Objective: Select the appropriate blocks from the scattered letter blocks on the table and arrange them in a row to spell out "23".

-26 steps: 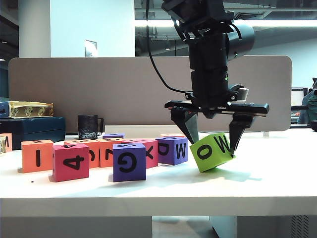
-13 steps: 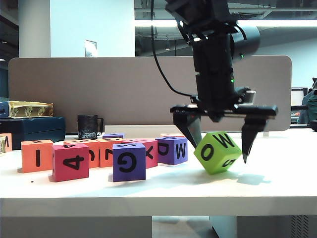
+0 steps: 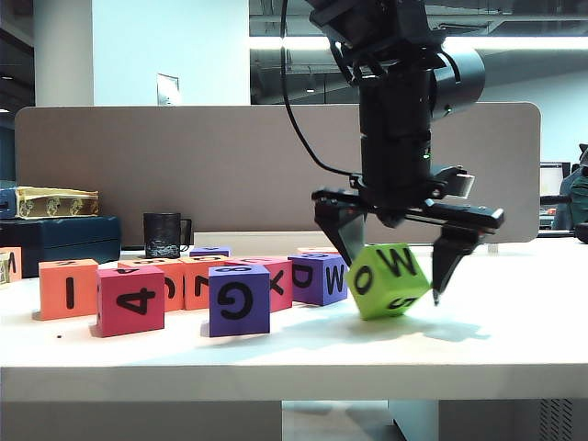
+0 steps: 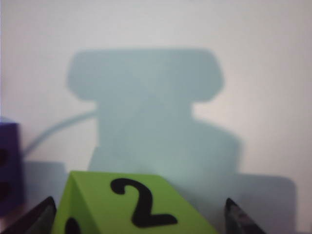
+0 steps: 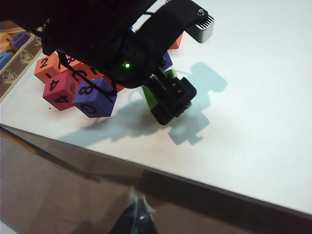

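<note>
We note the left gripper (image 3: 390,266) now stands with its jaws spread to their widest around the lime-green cube (image 3: 389,280), gripping nothing. A second ago the jaws sat closer in on the cube; since then they have widened, and the cube has tipped further and shifted slightly towards the purple D/W cube (image 3: 319,277). It rests tilted on the table (image 3: 514,340), to the right of the block cluster, O and W facing the exterior camera. The left wrist view shows a 2 on the cube's upper face (image 4: 131,207), between the two fingertips (image 4: 239,219).

We judge the "2" block released in place but not yet sitting flat.

The right gripper (image 5: 136,219) hangs off the table's front edge; it is shut.
</note>
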Motion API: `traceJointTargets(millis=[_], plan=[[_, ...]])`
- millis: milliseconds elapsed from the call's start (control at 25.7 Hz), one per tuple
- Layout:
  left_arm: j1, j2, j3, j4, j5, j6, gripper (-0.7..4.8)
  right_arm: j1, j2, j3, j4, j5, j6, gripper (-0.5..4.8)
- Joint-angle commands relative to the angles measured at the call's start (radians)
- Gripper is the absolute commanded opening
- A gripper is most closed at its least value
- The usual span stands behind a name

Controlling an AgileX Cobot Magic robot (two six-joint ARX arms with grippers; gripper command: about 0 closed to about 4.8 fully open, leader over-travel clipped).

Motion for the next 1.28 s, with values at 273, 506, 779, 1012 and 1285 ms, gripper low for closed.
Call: traceJointTargets(millis=[273, 506, 779, 1012, 1285], plan=[[-0.001, -0.01, 0.039, -0.027, -0.082, 0.052, 4.39, 0.0, 0.001, 0.006, 0.013, 0.001, 0.001, -0.01], [-0.001, -0.013, 0.039, -0.039, -0.106, 0.114, 4.39, 0.0, 0.001, 0.006, 0.013, 0.001, 0.001, -0.01], [0.006, -0.033, 0.039, -0.131, -0.106, 0.48, 4.39, 0.0, 0.001, 0.006, 0.013, 0.001, 0.001, -0.01], [0.009, -0.033, 0.037, -0.19, 0.012, 0.623, 4.36, 0.0, 0.001, 0.006, 0.013, 0.001, 0.001, -0.01], [0.016, -0.034, 0.038, -0.196, -0.024, 0.721, 4.36, 0.0, 0.001, 0.006, 0.012, 0.001, 0.001, -0.01]])
